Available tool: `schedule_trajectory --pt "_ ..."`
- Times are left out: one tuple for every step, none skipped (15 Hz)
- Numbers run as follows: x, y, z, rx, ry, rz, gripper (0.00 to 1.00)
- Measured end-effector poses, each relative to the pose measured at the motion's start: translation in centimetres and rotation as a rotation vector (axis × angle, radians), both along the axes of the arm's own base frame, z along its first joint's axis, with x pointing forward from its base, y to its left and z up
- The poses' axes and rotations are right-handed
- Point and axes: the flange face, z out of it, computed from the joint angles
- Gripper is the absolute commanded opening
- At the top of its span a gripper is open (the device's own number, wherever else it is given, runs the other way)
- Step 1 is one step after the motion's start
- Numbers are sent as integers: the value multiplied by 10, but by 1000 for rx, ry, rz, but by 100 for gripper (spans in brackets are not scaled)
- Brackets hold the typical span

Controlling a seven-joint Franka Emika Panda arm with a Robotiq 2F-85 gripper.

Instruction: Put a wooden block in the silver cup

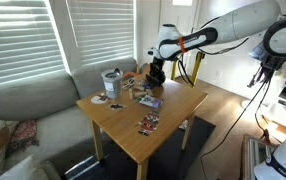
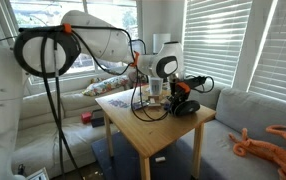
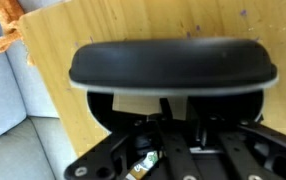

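On the table's sofa-side edge, toward the left corner: the silver cup, upright, mouth open, the sofa just behind. Toward the middle and the near edge, 2 clusters of small coloured pieces, possibly the wooden blocks, too small to confirm. Further right, at the far corner, the gripper low over the black bowl, well apart from the cup. Fingers: spread or pressed together, impossible to tell; only dark linkage at the bottom of the wrist view, nothing clearly pinched.

Likely risks: closing on the bowl's rim instead of a block; nudging the bowl off the far corner; clipping the cup's rim on approach and tipping it toward the sofa; releasing too high and bouncing the block out. Open room mostly over the table's right half and near corner; tight along the sofa-side edge, blinds close behind.
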Motion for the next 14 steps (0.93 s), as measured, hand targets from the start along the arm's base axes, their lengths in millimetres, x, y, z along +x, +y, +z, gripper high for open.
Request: schedule_trajectory --pt "1 1 12 -1 -9 -1 0" --pt "0 3 29 -1 -16 1 0" --pt "-1 7 46 -1 -20 4 0" --pt "-5 10 63 1 -19 7 0" --pt "-8 15 79 2 -16 10 0" --pt "-12 18 91 3 -11 13 0" --pt "-16 22 101 1 -2 14 26" --pt "-19 24 108 -4 4 8 27" --pt "-20 23 111 -21 -1 -15 33" --pt "-19 22 111 -33 -7 -47 40" --pt "-18 19 107 -39 -16 -80 46" --pt "-15 16 101 -41 -25 -114 54" --pt "-12 11 91 -40 -25 -143 60" --pt "-9 7 79 -39 -20 -163 68"
